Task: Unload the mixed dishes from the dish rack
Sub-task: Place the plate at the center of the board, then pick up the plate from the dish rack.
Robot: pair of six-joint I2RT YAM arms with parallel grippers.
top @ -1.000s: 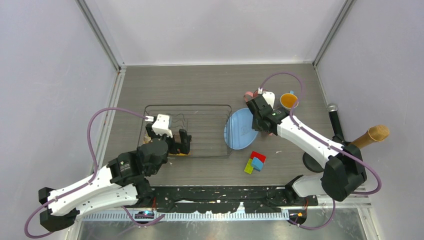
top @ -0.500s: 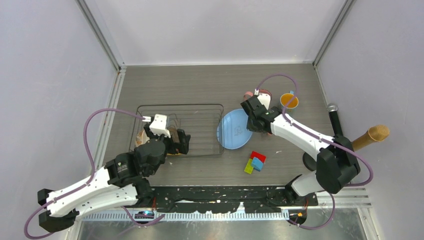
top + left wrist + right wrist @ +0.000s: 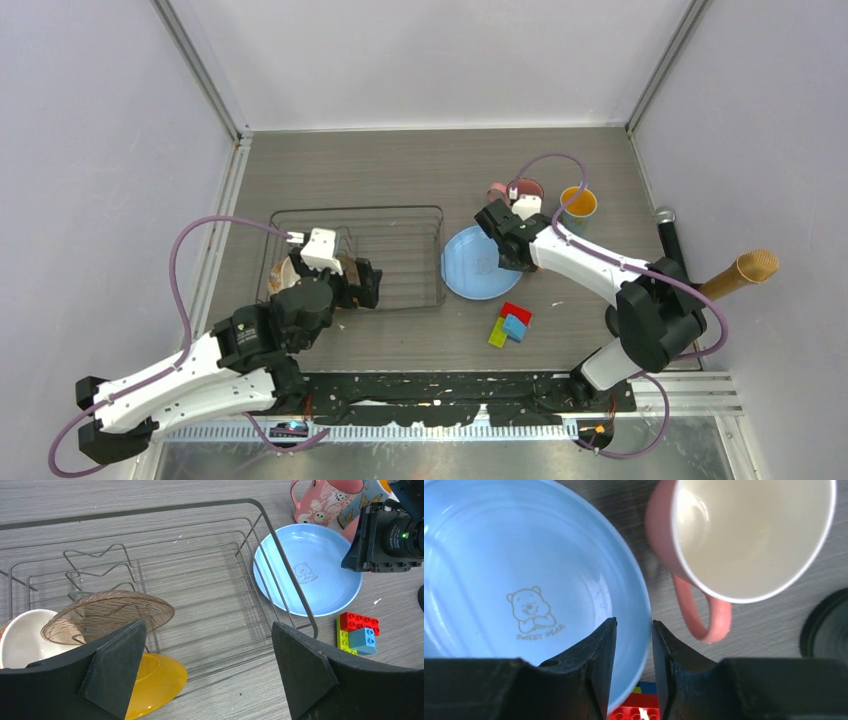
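Observation:
The dish rack [image 3: 360, 209] is a dark wire basket left of centre, also in the left wrist view [image 3: 150, 509]. It holds a cream bowl [image 3: 22, 640] and a leaning brown patterned plate [image 3: 107, 615]. A yellow dish [image 3: 155, 680] lies at its front edge. My left gripper [image 3: 207, 625] is wide open and empty above that front edge. My right gripper [image 3: 634, 625] is letting go of the rim of the light blue plate [image 3: 478, 270], which lies flat right of the rack. The salmon mug [image 3: 744, 535], speckled pink mug [image 3: 322, 502] and blue mug [image 3: 578, 203] stand just beyond.
Red, blue and green blocks [image 3: 512, 322] lie just in front of the plate. A black round base [image 3: 625, 320], a black post [image 3: 668, 240] and a tan cone-shaped object [image 3: 745, 270] stand at the right edge. Frame posts and walls close in the back.
The blue plate has gone from tilted on edge to flat on the table, with my right gripper letting go of its rim. The rack has slid a little left. My left gripper has not moved.

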